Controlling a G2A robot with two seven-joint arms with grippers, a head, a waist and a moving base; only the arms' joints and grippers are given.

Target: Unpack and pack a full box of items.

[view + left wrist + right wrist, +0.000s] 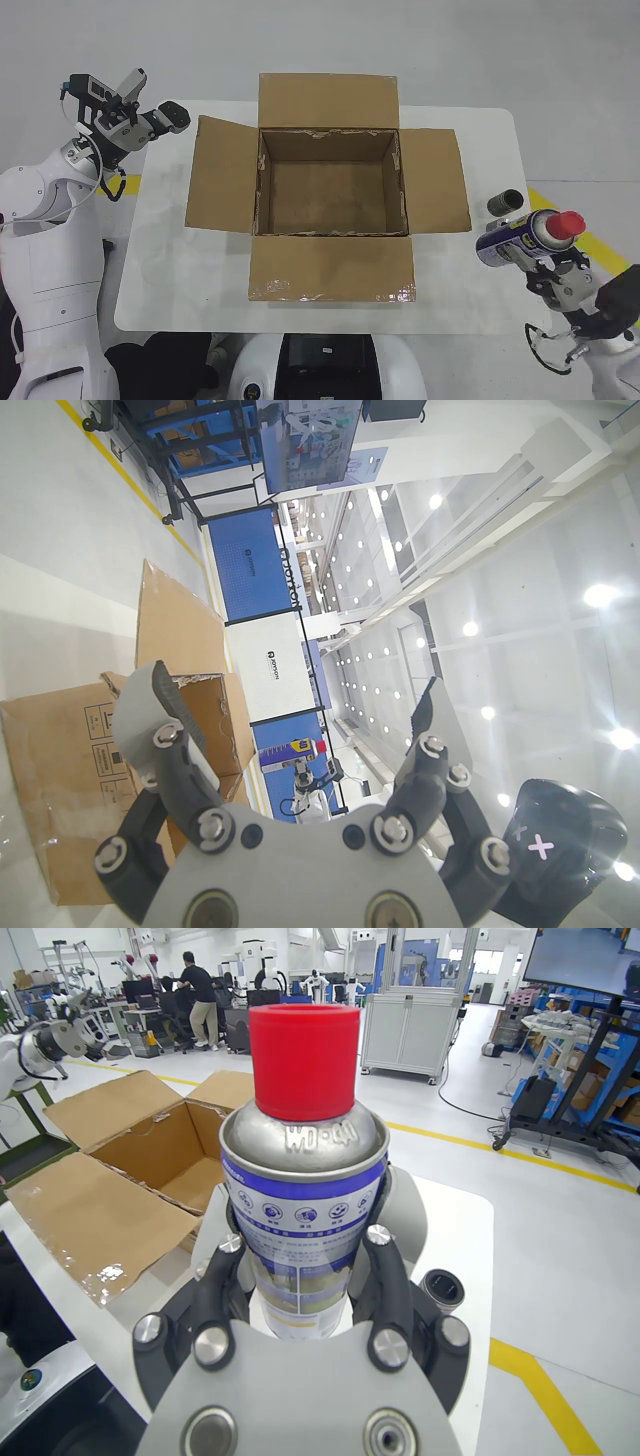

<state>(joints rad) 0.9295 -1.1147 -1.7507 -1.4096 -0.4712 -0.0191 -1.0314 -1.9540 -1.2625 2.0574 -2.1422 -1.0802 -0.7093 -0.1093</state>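
Observation:
An open cardboard box (330, 190) stands in the middle of the white table (160, 280), all flaps folded out and its inside bare. My right gripper (545, 262) holds a spray can (520, 238) with a red cap (304, 1063) over the table's right edge, shut around the can's body (305, 1228). My left gripper (165, 118) hangs open and empty beyond the table's far left corner, beside the box (75, 760); its fingers (160, 700) stand wide apart. The can (292, 752) also shows far off in the left wrist view.
A small dark cylinder (506, 201) lies on the table right of the box, close to the can; it also appears beside my right gripper as a metal-rimmed cylinder (442, 1288). Yellow floor tape (600, 245) runs past the table's right side.

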